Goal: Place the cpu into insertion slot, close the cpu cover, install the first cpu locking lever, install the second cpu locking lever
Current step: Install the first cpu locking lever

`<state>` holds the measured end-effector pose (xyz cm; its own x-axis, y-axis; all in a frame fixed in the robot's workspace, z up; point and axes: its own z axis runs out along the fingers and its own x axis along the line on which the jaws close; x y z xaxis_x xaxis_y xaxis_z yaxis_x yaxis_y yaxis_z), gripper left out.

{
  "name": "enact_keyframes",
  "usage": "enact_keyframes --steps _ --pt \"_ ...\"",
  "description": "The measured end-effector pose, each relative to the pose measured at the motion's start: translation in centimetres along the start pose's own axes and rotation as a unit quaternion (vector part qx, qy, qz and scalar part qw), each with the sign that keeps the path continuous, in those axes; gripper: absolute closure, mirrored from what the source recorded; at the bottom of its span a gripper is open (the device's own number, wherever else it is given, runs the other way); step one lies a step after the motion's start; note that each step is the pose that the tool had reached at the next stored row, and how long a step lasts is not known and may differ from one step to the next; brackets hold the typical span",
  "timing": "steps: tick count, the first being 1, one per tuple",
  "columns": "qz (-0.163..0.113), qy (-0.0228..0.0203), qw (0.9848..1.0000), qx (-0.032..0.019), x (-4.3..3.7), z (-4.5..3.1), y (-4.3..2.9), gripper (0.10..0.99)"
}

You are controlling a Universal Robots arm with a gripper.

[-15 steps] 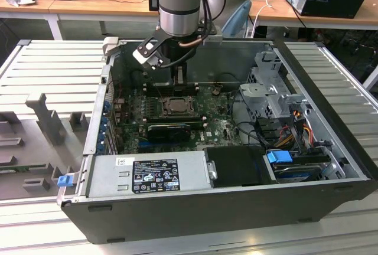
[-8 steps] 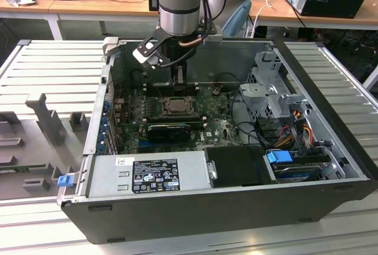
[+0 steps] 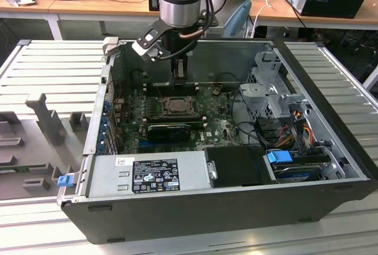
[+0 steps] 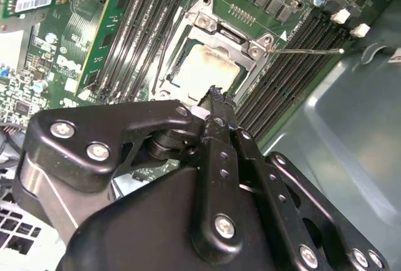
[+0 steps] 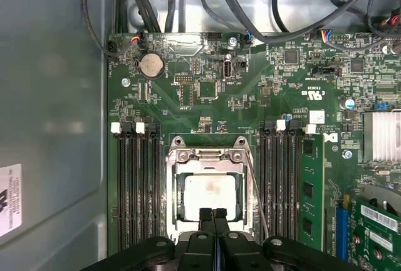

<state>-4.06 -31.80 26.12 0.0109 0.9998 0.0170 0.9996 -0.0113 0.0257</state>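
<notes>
Hovering over the open computer case (image 3: 331, 90), my hand (image 5: 213, 216) has its fingertips pressed together with nothing between them, just above the near edge of the cpu (image 5: 210, 192).

- cpu lies flat in the insertion slot (image 5: 179, 197). The cpu cover (image 5: 210, 157) looks folded down around it, chip top showing through the window.
- One locking lever (image 4: 307, 50) stands out as a thin rod, well clear of the frame; I judge it unlatched.

Risks, as I read them:
- The fingertips could scrape the chip's top if I come down off-line.
- The springy lever could slip off a narrow tip and snap back.
- A sideways overshoot would knock the memory slots (image 5: 135, 189) just beside the socket.
</notes>
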Motion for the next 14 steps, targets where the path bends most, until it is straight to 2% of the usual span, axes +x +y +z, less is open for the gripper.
enact_keyframes --steps 3,6,14 --pt "0.0 0.0 1.0 0.0 0.02 -1.1 0.03 0.98" --pt "0.0 0.0 1.0 0.0 0.03 -1.79 0.05 0.98" --pt "0.0 0.0 1.0 0.0 0.05 -2.75 0.07 0.98"
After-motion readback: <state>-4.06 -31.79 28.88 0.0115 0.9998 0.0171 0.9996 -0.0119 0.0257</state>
